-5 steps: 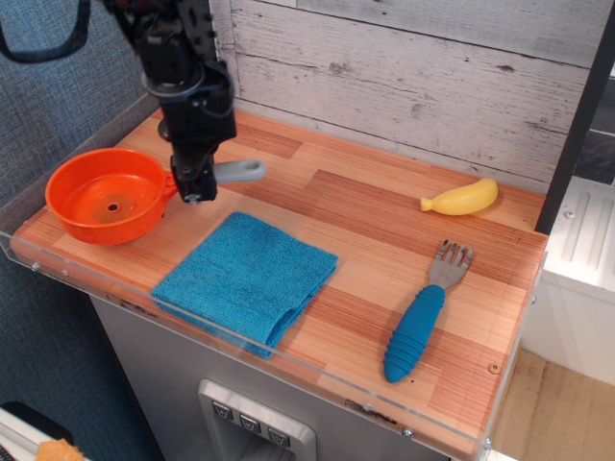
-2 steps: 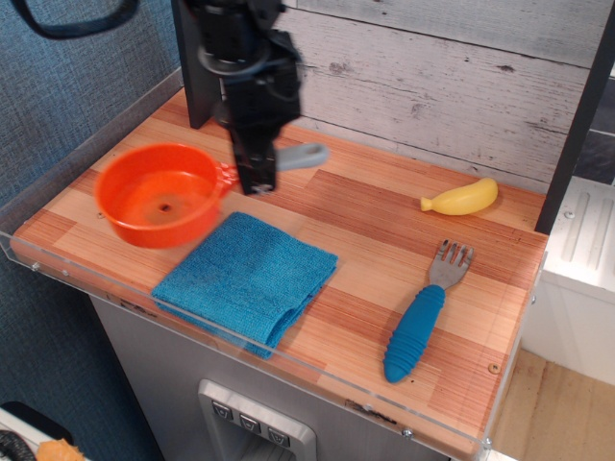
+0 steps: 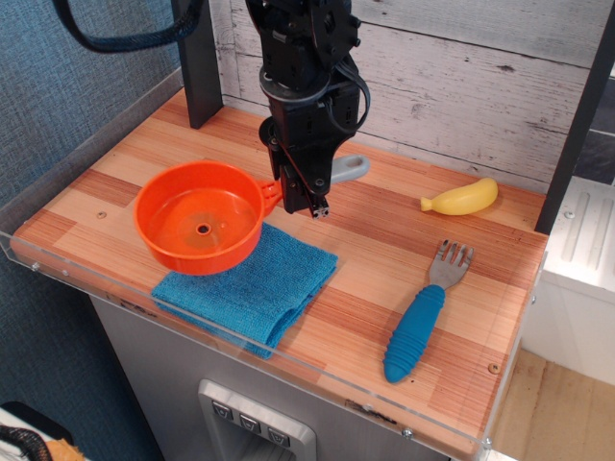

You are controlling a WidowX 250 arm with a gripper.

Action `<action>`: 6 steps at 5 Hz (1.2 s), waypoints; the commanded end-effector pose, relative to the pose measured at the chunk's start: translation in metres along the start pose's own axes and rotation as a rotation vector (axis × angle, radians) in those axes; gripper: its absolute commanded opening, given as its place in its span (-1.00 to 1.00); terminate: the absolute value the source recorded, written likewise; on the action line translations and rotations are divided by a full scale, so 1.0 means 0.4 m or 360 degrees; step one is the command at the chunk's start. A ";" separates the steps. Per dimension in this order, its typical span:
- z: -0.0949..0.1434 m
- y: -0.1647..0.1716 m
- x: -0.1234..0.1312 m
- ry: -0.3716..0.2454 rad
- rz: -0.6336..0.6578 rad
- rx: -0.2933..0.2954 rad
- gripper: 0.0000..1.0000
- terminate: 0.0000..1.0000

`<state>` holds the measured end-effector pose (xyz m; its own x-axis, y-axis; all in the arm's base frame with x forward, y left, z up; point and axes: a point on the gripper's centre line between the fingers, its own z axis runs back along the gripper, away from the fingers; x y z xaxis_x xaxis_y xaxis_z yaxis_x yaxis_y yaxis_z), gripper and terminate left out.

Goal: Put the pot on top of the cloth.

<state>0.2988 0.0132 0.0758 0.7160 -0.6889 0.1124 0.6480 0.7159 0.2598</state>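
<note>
The orange pot [image 3: 200, 229], with a small hole in its base and a grey handle [image 3: 348, 169], hangs in the air, tilted, over the left part of the teal-blue cloth [image 3: 252, 288]. My black gripper [image 3: 306, 197] is shut on the pot's handle close to the bowl and holds it up. The cloth lies folded near the table's front edge; its left far corner is hidden behind the pot.
A blue-handled grey fork [image 3: 423, 313] lies at the front right. A yellow banana toy [image 3: 463, 198] lies at the back right. A clear plastic rim [image 3: 288, 353] borders the wooden table. A dark post [image 3: 200, 60] stands at the back left.
My gripper has carried the pot to the right, from the table's left end to above the cloth. The cloth, fork and banana have not moved.
</note>
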 end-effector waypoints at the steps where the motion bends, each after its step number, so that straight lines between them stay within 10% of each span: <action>1: -0.016 -0.008 0.036 -0.0128 0.0025 -0.0080 -1.00 -1.00; 4: -0.079 -0.018 0.029 -0.0103 0.0035 -0.0173 -1.00 -1.00; 5: -0.066 -0.010 0.022 -0.0133 0.0067 -0.0191 1.00 -1.00; 6: -0.044 0.005 0.019 -0.0150 0.0065 -0.0156 1.00 -1.00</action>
<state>0.2971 0.0069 0.0413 0.7300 -0.6626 0.1674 0.6531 0.7485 0.1148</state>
